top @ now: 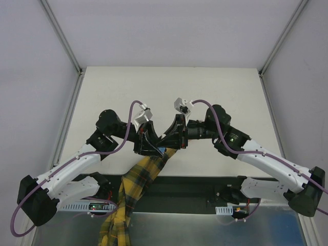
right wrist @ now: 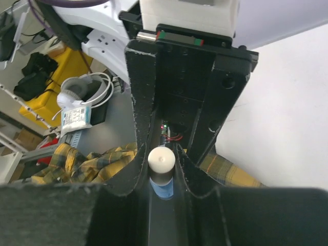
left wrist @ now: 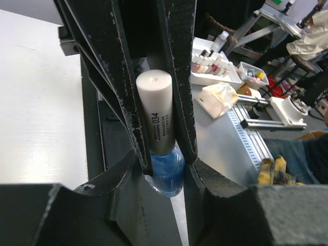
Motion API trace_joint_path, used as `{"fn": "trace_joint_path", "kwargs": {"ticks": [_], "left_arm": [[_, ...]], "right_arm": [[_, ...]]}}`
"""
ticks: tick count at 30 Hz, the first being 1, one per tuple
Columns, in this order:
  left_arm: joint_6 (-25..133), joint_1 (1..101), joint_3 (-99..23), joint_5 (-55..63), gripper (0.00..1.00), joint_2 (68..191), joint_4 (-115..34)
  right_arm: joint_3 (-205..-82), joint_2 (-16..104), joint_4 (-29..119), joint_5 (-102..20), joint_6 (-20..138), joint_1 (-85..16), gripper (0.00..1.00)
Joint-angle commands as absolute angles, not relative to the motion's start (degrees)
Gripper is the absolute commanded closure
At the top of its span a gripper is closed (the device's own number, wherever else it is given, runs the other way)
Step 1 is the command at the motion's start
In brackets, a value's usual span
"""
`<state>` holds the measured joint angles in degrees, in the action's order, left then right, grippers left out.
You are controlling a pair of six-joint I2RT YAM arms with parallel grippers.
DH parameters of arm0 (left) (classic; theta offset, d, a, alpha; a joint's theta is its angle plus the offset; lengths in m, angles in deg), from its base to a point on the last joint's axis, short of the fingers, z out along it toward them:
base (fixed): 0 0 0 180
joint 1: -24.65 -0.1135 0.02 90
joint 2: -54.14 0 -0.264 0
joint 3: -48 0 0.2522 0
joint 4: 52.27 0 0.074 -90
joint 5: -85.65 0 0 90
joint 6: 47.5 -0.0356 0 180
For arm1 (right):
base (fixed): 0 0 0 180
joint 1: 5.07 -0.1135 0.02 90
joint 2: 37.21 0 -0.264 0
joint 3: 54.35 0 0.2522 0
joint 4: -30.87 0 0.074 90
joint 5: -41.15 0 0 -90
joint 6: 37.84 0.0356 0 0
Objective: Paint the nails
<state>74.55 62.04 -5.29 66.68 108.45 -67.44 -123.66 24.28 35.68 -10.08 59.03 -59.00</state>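
A small polish bottle with a blue glass body [left wrist: 168, 177] and a white cap [left wrist: 156, 107] is held between my two grippers above the middle of the table. My left gripper [left wrist: 166, 169] is shut on the blue body. My right gripper [right wrist: 161, 164] is shut on the white cap [right wrist: 161, 160], with the blue body [right wrist: 164, 190] below it. In the top view the left gripper [top: 154, 144] and right gripper [top: 179, 134] meet tip to tip. A yellow plaid sleeve [top: 143, 174] runs under them from the near edge. The hand and the nails are hidden under the grippers.
The white table [top: 169, 87] stretches away behind the grippers, with metal frame posts [top: 72, 56] at its corners. Off the table, the left wrist view shows a white tray of small bottles [left wrist: 215, 64]. Plaid cloth lies below the right gripper [right wrist: 102, 159].
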Motion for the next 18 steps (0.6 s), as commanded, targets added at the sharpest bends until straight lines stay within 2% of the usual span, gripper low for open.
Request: {"fn": "trace_joint_path", "kwargs": {"ticks": [1,4,6,7,8,10,11,14,18], "left_arm": [[73.3,63.0,-7.4,73.8,1.00,106.4,-72.7],[68.3,62.9,-8.5,70.6,1.00,105.7,-66.0],[64.3,62.5,-9.3,67.7,1.00,105.0,-60.3],[62.8,62.4,-9.4,62.6,1.00,104.4,-58.0],[59.6,62.2,-10.1,59.7,1.00,104.2,-55.8],[57.1,61.8,-10.7,54.5,1.00,103.5,-50.7],[56.0,61.7,-10.7,50.4,1.00,103.3,-49.9],[55.1,61.0,-10.3,45.2,1.00,102.5,-49.0],[54.1,61.0,-10.1,40.9,1.00,101.4,-47.9]], "right_arm": [[-122.5,25.2,30.0,-2.5,57.4,-58.7,1.00],[-122.9,24.4,31.6,-7.2,58.1,-58.9,0.99],[-124.8,23.6,38.3,-12.6,56.9,-59.4,0.94],[-125.9,23.5,41.6,-19.4,56.2,-60.5,0.88],[-127.3,23.3,44.3,-23.7,55.9,-61.2,0.72],[-130.4,23.2,52.5,-34.8,56.0,-63.9,0.66],[-131.1,22.5,54.2,-39.0,56.6,-64.9,0.52],[-134.8,22.5,59.6,-50.3,59.3,-68.1,0.40],[-139.4,24.0,68.1,-60.8,63.1,-70.1,0.34]]}}
